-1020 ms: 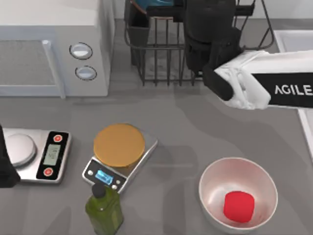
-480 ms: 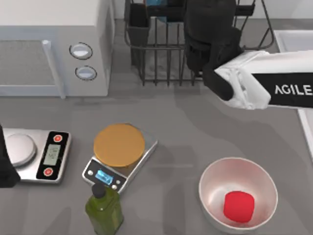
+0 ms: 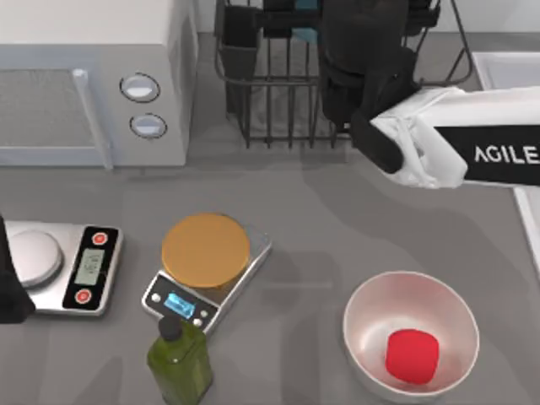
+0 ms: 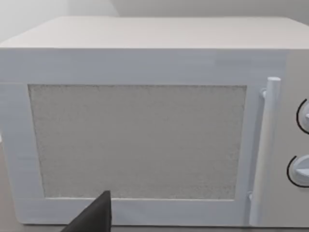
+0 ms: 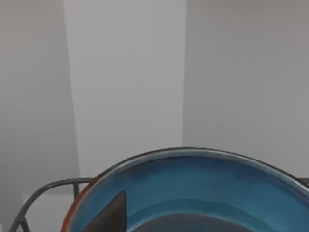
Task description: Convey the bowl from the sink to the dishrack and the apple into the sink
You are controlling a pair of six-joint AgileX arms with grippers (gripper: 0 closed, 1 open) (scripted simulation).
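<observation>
The teal-blue bowl (image 5: 193,188) with its orange-red rim sits close in the right wrist view, just above a wire of the dishrack (image 5: 43,188). My right gripper (image 3: 364,34) hangs over the black wire dishrack (image 3: 278,110) at the back of the table, shut on the bowl. One dark fingertip (image 5: 111,215) shows inside the bowl's rim. The red apple (image 3: 412,356) lies in a pale white bowl (image 3: 363,308) at the front right. A strip of the sink (image 3: 506,67) shows at the right edge. My left gripper (image 3: 8,287) stays parked at the left edge.
A white microwave (image 3: 84,76) fills the back left, and the left wrist view faces its door (image 4: 140,140). Two scales stand at the front: a silver one (image 3: 59,266) and one bearing a brown disc (image 3: 207,253). A green bottle (image 3: 179,359) stands at the front edge.
The bowl's teal edge at the top of the top view has slid to the right, behind the right arm. The right arm has crept slightly farther back over the rack.
</observation>
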